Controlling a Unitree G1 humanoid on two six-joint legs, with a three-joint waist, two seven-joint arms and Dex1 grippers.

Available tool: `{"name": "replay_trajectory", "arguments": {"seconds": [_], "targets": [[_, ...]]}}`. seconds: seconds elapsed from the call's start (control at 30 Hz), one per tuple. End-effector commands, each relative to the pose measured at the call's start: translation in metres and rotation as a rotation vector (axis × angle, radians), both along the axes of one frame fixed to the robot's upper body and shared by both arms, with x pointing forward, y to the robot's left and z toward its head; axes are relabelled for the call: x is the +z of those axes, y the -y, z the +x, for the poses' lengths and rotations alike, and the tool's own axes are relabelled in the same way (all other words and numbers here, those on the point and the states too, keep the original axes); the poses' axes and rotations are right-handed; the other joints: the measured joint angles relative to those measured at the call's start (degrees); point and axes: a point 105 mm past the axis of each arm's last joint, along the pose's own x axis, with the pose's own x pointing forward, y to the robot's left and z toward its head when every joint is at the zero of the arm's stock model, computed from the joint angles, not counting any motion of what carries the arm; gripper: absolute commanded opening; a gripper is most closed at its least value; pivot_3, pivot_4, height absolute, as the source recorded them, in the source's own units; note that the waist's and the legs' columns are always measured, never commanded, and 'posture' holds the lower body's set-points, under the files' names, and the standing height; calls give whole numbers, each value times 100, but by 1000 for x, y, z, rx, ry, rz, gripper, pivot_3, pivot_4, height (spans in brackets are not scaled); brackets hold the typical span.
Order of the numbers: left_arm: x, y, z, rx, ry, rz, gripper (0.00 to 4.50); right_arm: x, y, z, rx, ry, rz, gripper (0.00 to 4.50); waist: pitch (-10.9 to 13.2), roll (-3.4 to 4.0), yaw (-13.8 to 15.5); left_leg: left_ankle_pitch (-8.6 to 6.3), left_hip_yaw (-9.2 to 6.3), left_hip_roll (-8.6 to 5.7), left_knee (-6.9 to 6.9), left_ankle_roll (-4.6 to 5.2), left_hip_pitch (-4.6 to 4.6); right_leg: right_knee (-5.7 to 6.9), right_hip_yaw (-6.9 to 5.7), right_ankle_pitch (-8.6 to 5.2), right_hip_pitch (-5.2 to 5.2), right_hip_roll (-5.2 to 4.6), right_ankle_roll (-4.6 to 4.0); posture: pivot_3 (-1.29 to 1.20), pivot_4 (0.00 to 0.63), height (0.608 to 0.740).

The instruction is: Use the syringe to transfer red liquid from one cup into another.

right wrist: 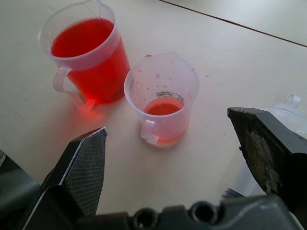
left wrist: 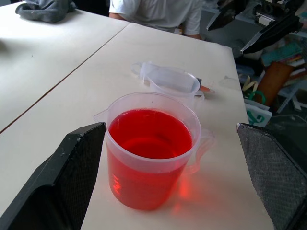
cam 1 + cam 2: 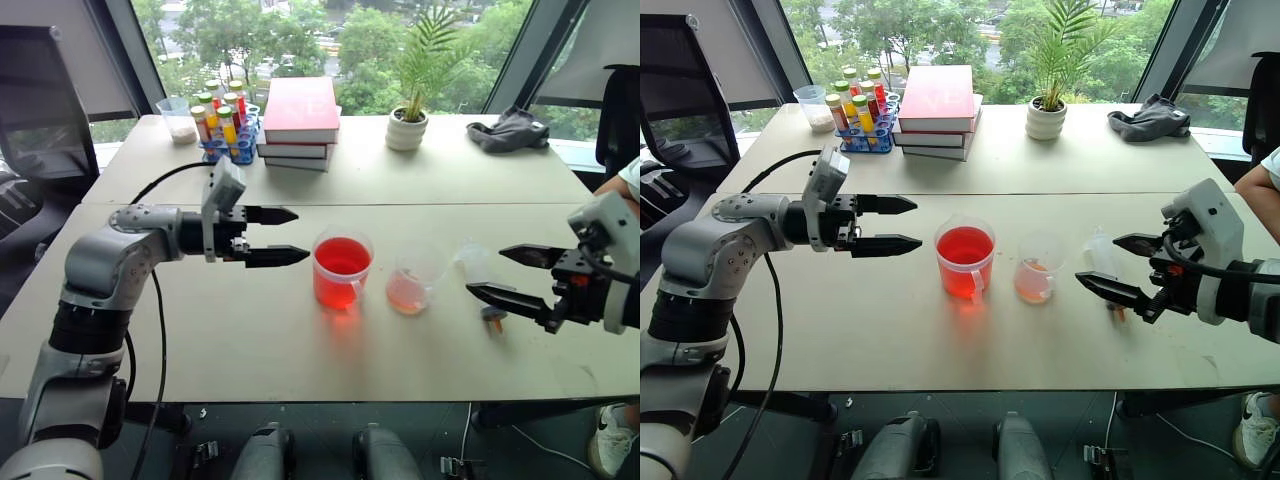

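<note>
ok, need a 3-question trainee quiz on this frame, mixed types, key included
1. True or false: the left gripper is shut on the larger red cup.
2. Multiple choice: where is the syringe?
A. standing in the larger cup
B. lying on the table, beyond the smaller cup on the right gripper's side
C. held by the left gripper
3. Fill in: the red liquid stands high in the larger cup and only ____ in the smaller one.

Key
1. False: its fingers are open and short of the cup.
2. B
3. low
</note>
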Motion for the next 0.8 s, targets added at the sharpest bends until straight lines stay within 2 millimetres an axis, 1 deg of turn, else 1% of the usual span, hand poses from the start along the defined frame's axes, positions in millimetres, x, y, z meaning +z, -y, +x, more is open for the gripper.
{"name": "replay_trajectory", "arguments": {"seconds": [0.03, 0.2, 0.5, 0.67, 0.8], "targets": [[12, 0, -5, -30, 27, -15, 4500, 8, 0, 0, 4, 39, -14, 4416, 0, 0, -1, 0, 0, 0, 0, 0, 0, 0, 0, 0, 0, 0, 0, 0, 150, 740], [16, 1, -6, -41, 15, -33, 4500, 6, 2, 0, -5, 35, -14, 4416, 0, 0, 1, 0, 0, 0, 0, 0, 0, 0, 0, 0, 0, 0, 0, 0, 150, 740], [16, 2, -5, -31, 23, -28, 4500, 5, 4, 2, -21, 30, -9, 4416, 0, 0, 0, 0, 0, 0, 0, 0, 0, 0, 0, 0, 0, 1, 0, 0, 150, 740], [15, 2, -4, -29, 28, -25, 4500, 7, 6, 6, -43, 28, 11, 4416, 0, 0, -4, 0, 0, 0, 0, 0, 0, 0, 0, 0, 0, 0, 0, 0, 150, 740], [15, 3, -5, -29, 33, -27, 4500, 9, 12, 13, -92, 38, -17, 4416, 0, -1, -5, 0, 0, 0, -1, 0, 0, -1, 0, 0, 0, -2, 0, 0, 150, 740]]}}
